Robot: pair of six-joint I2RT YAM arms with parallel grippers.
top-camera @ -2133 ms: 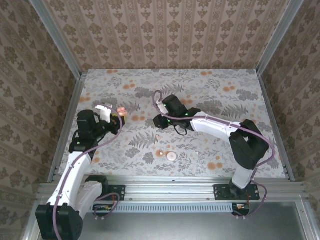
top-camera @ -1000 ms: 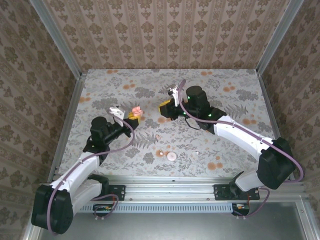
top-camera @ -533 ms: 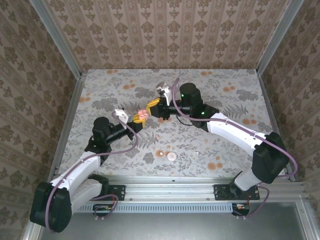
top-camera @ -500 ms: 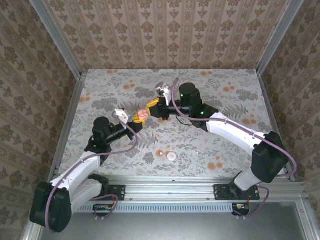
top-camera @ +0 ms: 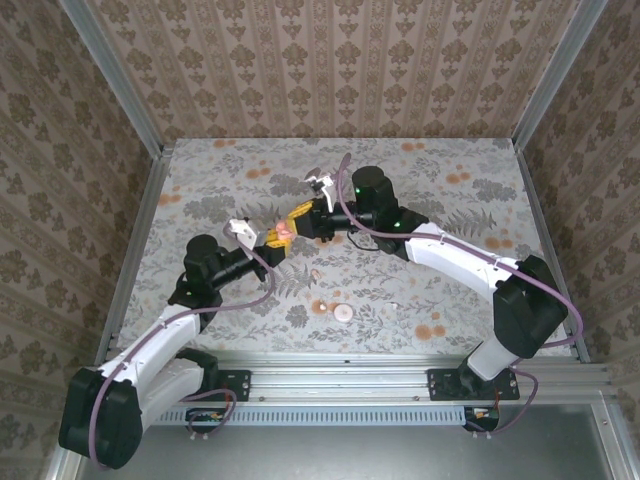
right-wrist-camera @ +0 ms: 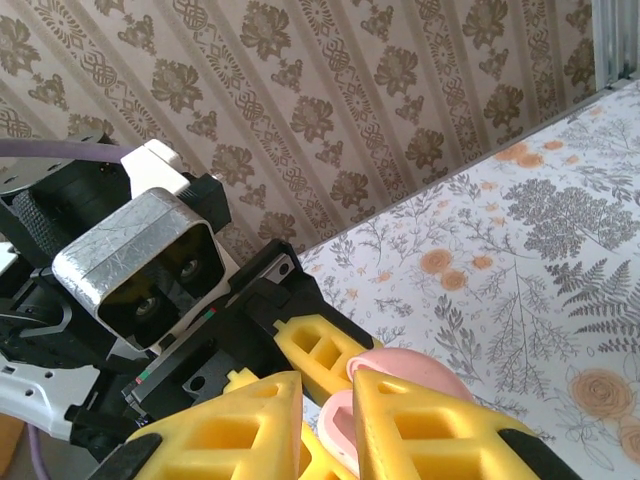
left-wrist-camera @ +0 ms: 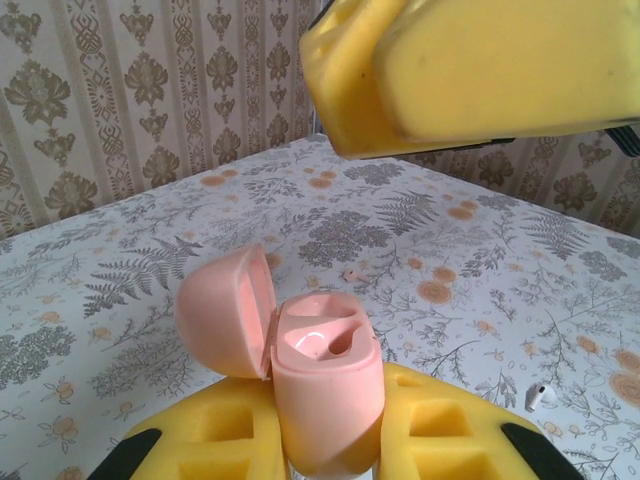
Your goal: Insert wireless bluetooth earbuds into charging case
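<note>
The salmon-pink charging case (left-wrist-camera: 325,390) stands upright between the yellow fingers of my left gripper (left-wrist-camera: 325,445), which is shut on it. Its lid (left-wrist-camera: 225,325) hangs open to the left, and the cavities (left-wrist-camera: 320,335) face up. Over mid-table the case (top-camera: 284,231) sits in the left gripper (top-camera: 279,235), with my right gripper (top-camera: 294,218) directly above it. The right fingers (left-wrist-camera: 470,70) hover over the case. The right gripper (right-wrist-camera: 325,385) has a narrow gap, with the case (right-wrist-camera: 335,435) below; anything pinched is hidden. A pale roundish earbud piece (top-camera: 343,312) lies near the front.
A small white stemmed piece (left-wrist-camera: 540,395) lies on the floral cloth to the right of the case, and another tiny piece (top-camera: 315,272) lies nearer the middle. Wallpapered walls and aluminium posts (top-camera: 140,250) enclose the table. A rail (top-camera: 350,372) runs along the front edge.
The right gripper swung left and now hangs over the open case. The left gripper carried the case a little right towards it and has moved only slightly in the last half second.
</note>
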